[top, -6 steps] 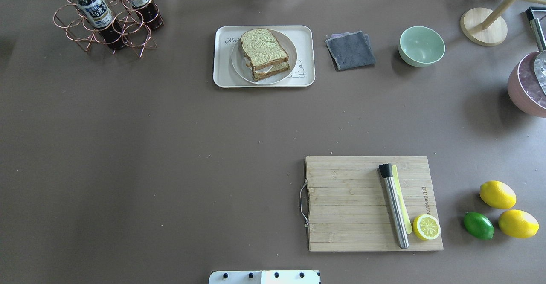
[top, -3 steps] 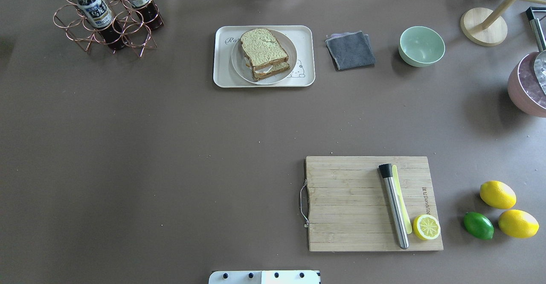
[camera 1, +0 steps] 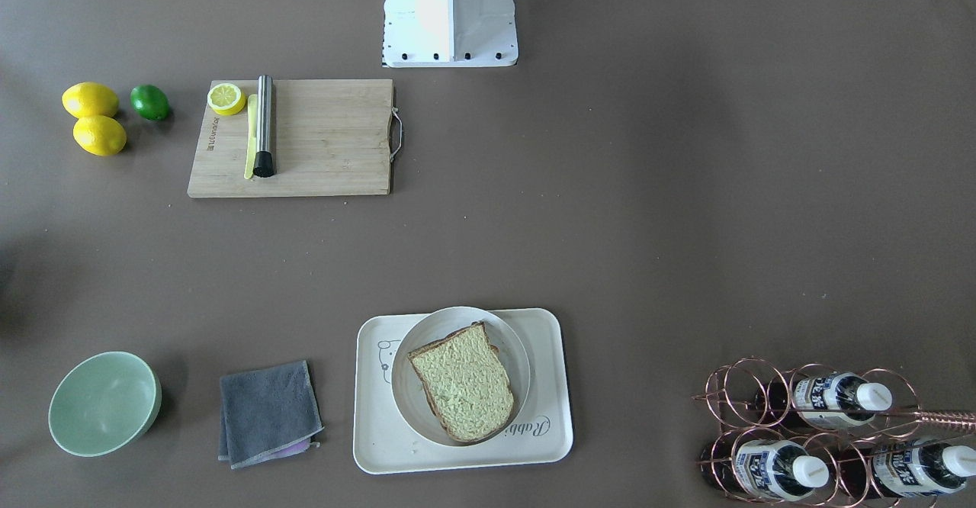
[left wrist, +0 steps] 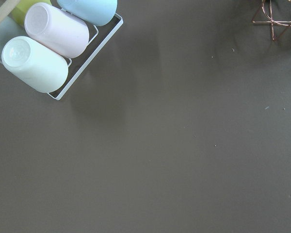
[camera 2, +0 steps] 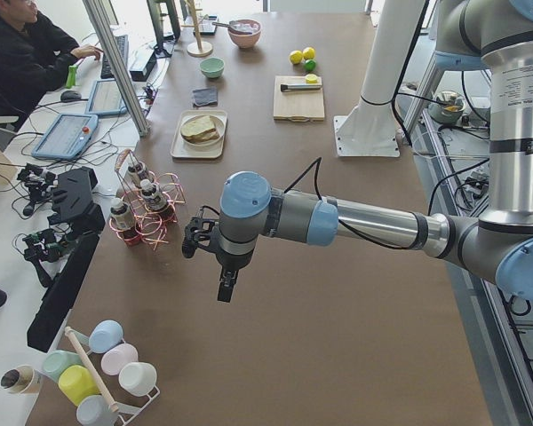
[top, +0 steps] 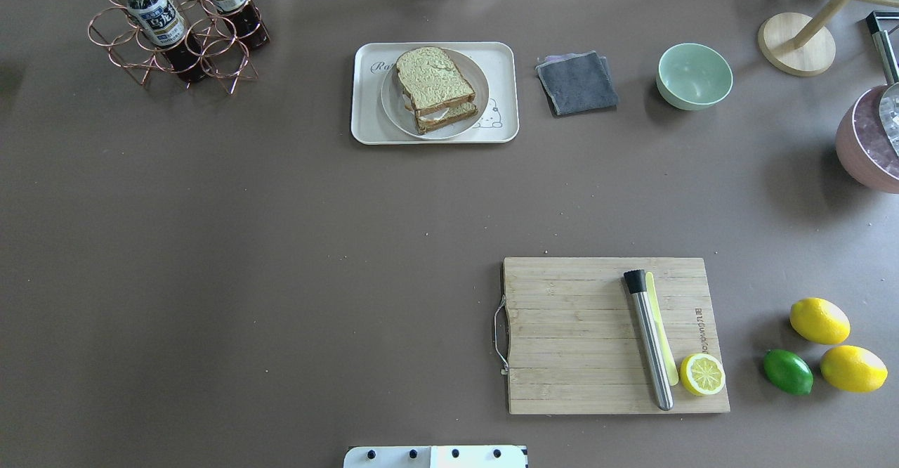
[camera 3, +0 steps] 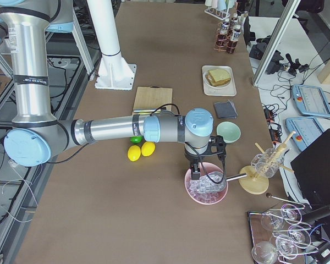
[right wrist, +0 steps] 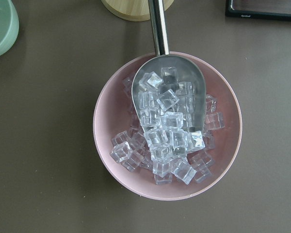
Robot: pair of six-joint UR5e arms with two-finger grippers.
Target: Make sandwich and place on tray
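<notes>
A wide brown counter (top: 281,229) is shown from several cameras. Both robot arms reach out to opposite ends of it, well apart from the food, which suggests they have no more handling to do.

The left hand (camera 2: 224,288) hangs over bare counter near a rack of pastel cups (left wrist: 43,63). The right hand (camera 3: 194,175) hovers above a pink bowl (right wrist: 104,145) of ice cubes with a metal scoop (right wrist: 167,92) resting in it. Each hand appears only in a distant side view, so it cannot be told whether their fingers are apart or together.

Near the robot's base lies a wooden board (top: 576,341) with a steel rod and half a lemon on it, apart from the meal.

At the far middle of the counter sits the cream tray (top: 364,127). A round white plate (top: 392,106) rests inside it, and the sandwich (top: 432,78) lies on the plate. The plate probably served as the carrier, so the stack could go onto the tray whole.

The top slice sits slightly askew, with the lower crust showing beneath it. A strip of white egg (top: 439,112) shows between the slices on the robot's side. The task looks complete.
</notes>
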